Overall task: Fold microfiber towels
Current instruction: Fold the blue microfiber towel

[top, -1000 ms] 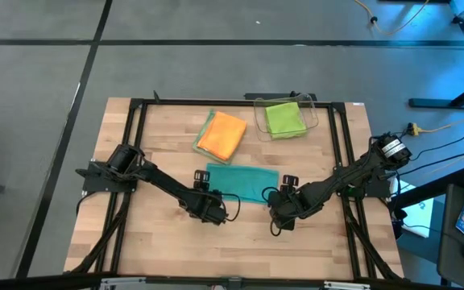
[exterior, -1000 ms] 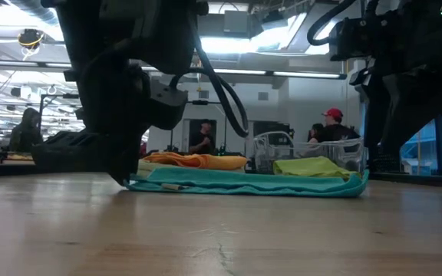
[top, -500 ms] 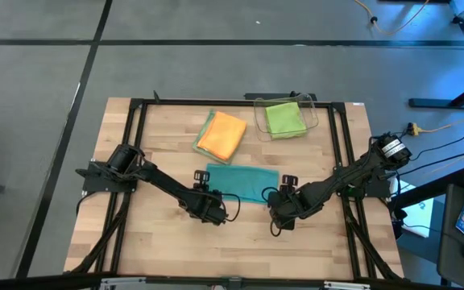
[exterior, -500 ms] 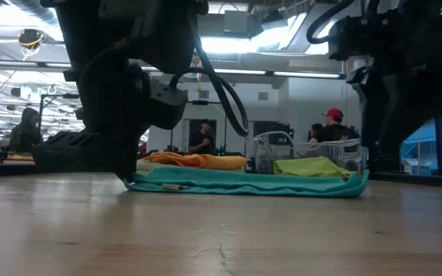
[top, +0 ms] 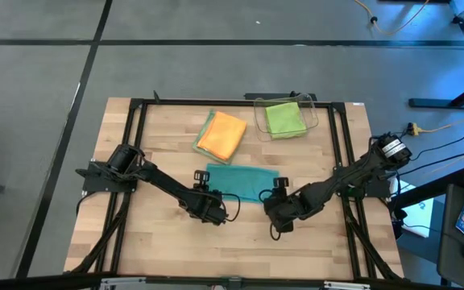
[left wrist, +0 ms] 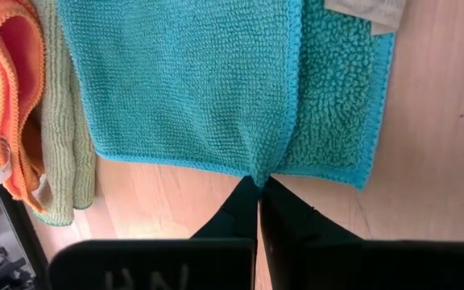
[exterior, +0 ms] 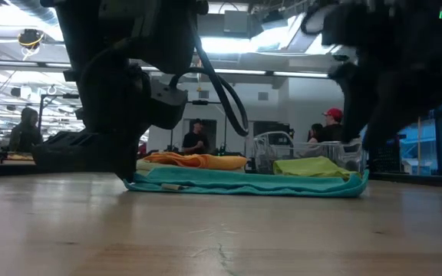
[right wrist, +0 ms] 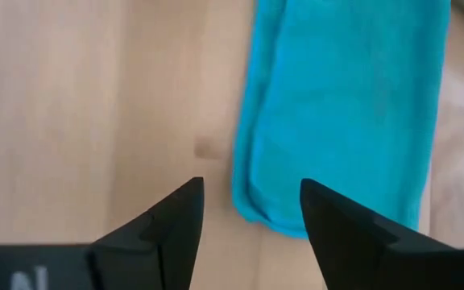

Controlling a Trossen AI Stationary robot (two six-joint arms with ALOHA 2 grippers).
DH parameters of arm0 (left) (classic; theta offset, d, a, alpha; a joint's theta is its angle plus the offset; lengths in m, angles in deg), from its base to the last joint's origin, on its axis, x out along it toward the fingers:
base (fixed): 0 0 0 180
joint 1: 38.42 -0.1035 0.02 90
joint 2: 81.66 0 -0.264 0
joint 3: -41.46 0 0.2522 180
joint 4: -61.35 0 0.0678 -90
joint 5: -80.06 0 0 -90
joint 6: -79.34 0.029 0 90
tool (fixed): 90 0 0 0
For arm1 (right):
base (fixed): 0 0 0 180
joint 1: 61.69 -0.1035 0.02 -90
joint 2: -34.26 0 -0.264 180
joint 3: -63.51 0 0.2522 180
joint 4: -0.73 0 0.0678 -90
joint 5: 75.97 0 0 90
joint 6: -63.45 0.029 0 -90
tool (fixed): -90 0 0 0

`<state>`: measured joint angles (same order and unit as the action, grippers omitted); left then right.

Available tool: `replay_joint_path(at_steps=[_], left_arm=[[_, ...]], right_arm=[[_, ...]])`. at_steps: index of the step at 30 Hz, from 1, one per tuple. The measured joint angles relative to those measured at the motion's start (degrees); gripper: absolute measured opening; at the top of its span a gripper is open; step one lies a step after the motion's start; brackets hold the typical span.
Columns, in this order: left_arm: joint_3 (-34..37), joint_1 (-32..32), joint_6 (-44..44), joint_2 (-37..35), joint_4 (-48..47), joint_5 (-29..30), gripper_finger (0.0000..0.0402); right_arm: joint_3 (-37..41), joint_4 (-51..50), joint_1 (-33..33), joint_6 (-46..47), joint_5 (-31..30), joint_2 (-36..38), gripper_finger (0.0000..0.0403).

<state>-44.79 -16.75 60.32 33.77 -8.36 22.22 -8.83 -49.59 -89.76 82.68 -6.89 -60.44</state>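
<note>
High view: teal towel long axis left-right | left pincer pinches its edge | right pincer agape, empty

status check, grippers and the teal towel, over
Left gripper shut on near edge of folded teal microfiber towel. Right gripper open at towel's other end, not touching. Nothing in the way.

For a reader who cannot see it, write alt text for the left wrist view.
The left gripper, its fingers closed together, pinches the near edge of the teal towel, which lies folded on the wooden table with a fluffier lower layer showing along one side. Beside it sit the orange towel and, under that, the pale sage green towel.
</note>
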Motion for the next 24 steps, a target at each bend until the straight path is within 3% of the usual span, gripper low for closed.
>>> replay_joint_path(at_steps=[12, 18, 24], left_arm=[[-9.3, 1.3, 0.1, -0.1, -5.5, -0.5, 0.0], [-9.9, 1.3, -0.3, -0.1, -5.5, -6.3, 0.0], [-9.9, 1.0, -0.4, -0.1, -5.5, -6.9, 0.0]], right_arm=[[6.6, 0.6, 0.9, 5.9, -0.4, 0.0, 0.0209], [5.9, 1.2, 0.9, 4.4, -0.5, 0.0, 0.0209], [5.9, 3.3, 0.9, 3.7, -0.5, 0.0, 0.0209]])
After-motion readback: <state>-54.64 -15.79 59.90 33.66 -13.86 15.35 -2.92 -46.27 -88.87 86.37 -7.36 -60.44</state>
